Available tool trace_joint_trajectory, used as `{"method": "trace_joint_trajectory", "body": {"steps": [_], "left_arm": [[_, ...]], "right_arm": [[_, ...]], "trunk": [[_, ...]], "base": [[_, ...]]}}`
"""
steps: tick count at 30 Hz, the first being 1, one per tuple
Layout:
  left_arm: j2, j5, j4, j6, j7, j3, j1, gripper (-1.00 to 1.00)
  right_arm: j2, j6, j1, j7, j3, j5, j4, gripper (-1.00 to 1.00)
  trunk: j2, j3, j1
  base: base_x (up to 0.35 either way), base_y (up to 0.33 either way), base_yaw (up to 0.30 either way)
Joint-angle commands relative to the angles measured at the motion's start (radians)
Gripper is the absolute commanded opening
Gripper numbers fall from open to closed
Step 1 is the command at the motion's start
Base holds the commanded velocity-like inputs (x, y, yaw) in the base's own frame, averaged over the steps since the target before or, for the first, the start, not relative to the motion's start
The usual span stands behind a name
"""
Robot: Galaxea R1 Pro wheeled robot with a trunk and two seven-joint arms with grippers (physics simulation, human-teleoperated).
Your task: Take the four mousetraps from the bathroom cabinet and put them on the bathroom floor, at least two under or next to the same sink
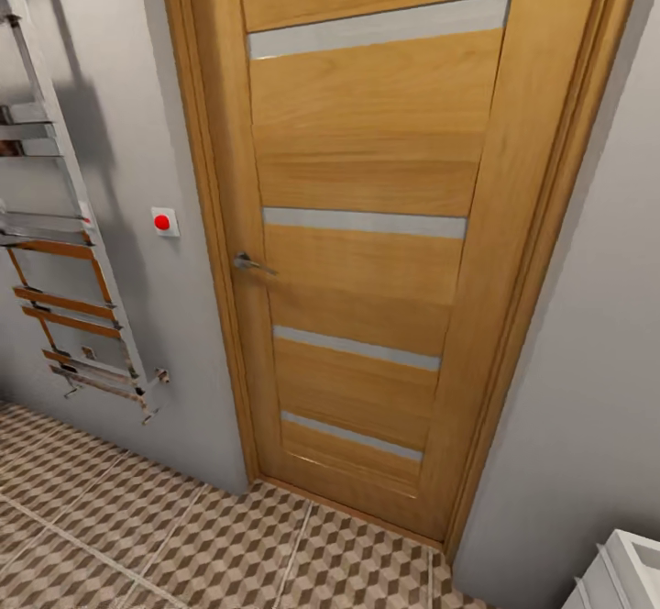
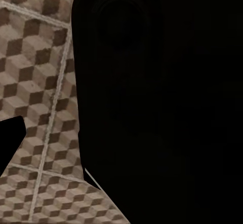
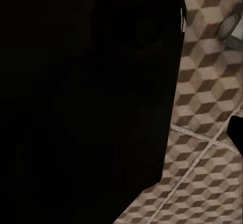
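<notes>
— What stands straight ahead?

— A closed wooden door (image 1: 367, 224), honey-coloured, with four narrow frosted strips set across it and a metal lever handle (image 1: 251, 264) on its left side.

— And beside it?

— A grey wall (image 1: 174, 114) with a small white switch plate carrying a red button (image 1: 164, 221), just left of the door frame. Further left hangs a chrome towel rail (image 1: 64, 251), ladder-shaped, its lower bars reflecting orange.

— Anything at the right?

— The corner of a white unit (image 1: 619, 577), low in the head view.
</notes>
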Motion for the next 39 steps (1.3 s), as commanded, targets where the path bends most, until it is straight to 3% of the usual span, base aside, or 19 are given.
{"method": "trace_joint_trajectory", "body": {"steps": [1,39], "left_arm": [[0.0,0.0,-0.001,-0.001,0.0,0.0,0.0,1.0],[0.0,0.0,-0.001,-0.001,0.0,0.0,0.0,1.0]], "right_arm": [[0.0,-0.001,0.0,-0.001,0.0,0.006,-0.001,1.0],[0.0,-0.008,0.0,-0.001,0.0,0.006,-0.001,1.0]], "trunk": [[0.0,-0.001,0.0],[0.0,-0.001,0.0]], "base": [[0.0,0.0,0.271],[0.0,0.0,0.271]]}}
